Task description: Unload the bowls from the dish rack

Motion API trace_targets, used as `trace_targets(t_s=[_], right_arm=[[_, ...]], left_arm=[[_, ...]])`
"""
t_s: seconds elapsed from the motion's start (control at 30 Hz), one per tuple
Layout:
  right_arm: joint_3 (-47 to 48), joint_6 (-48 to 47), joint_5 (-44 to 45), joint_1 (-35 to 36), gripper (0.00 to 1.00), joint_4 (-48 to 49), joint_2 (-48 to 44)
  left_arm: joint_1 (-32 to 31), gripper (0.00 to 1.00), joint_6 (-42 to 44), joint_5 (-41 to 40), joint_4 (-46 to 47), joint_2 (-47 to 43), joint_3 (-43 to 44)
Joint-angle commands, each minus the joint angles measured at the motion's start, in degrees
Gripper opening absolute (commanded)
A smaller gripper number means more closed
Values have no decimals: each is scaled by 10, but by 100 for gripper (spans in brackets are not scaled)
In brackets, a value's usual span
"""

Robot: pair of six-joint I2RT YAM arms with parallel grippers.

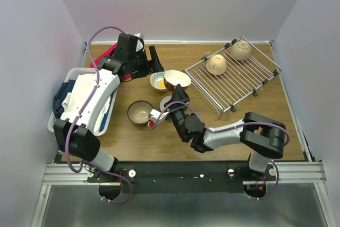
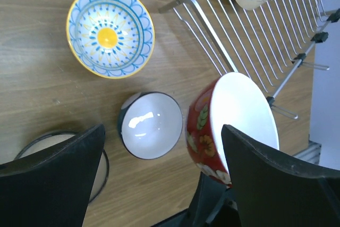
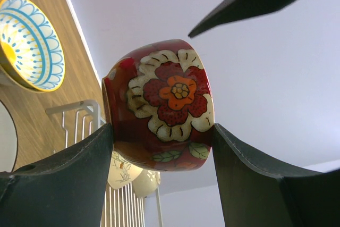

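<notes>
The right end effector (image 3: 162,126) is clenched across the red floral bowl (image 3: 175,91), holding it tipped sideways over the counter (image 1: 133,136) just off the dish rack (image 1: 234,81), likely to set it among the unloaded bowls (image 2: 110,31) (two cream ones (image 1: 216,65) sit on the bars). The left end effector (image 2: 163,131) hangs released and empty. The held bowl is glossy red with cream-and-orange flowers outside and white inside.

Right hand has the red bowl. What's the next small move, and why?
Probably bring the red bowl into the open left hand and close that hand on it, before opening the right hand. It is gripped tilted, already off the dish rack, with the blue-patterned bowl close.
</notes>
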Motion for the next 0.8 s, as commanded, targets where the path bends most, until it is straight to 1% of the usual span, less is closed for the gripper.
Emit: trace_targets(t_s=[0.0, 0.13, 0.2, 0.23, 0.27, 0.37, 0.43, 0.53, 0.63, 0.67, 0.73, 0.77], right_arm=[[11, -33, -7, 16, 25, 126, 19], [10, -45, -5, 24, 25, 150, 39], [12, -46, -5, 30, 25, 151, 46], [13, -45, -4, 31, 25, 150, 48], [14, -46, -2, 33, 25, 151, 51], [13, -49, -2, 37, 25, 153, 53], [10, -48, -2, 38, 25, 146, 47], [5, -41, -2, 41, 25, 131, 38], [-2, -36, -2, 45, 26, 120, 34], [-3, -35, -2, 46, 26, 119, 33], [-5, -36, 1, 48, 26, 119, 33], [-6, -36, 2, 49, 26, 119, 34]], left_arm=[[1, 99, -24, 48, -37, 6, 23], [1, 98, -25, 56, -61, 17, 16], [1, 95, -24, 75, -69, 30, 13], [1, 93, -23, 78, -74, 32, 9], [0, 88, -19, 80, -77, 38, 7], [-2, 81, -16, 78, -82, 45, -3], [-2, 80, -11, 80, -89, 51, -9], [-7, 75, -5, 81, -96, 64, -12], [-18, 67, 1, 88, -106, 79, -7], [-21, 62, 2, 90, -108, 85, -6], [-32, 56, 9, 95, -115, 90, 1], [-34, 49, 11, 95, -117, 96, 2]])
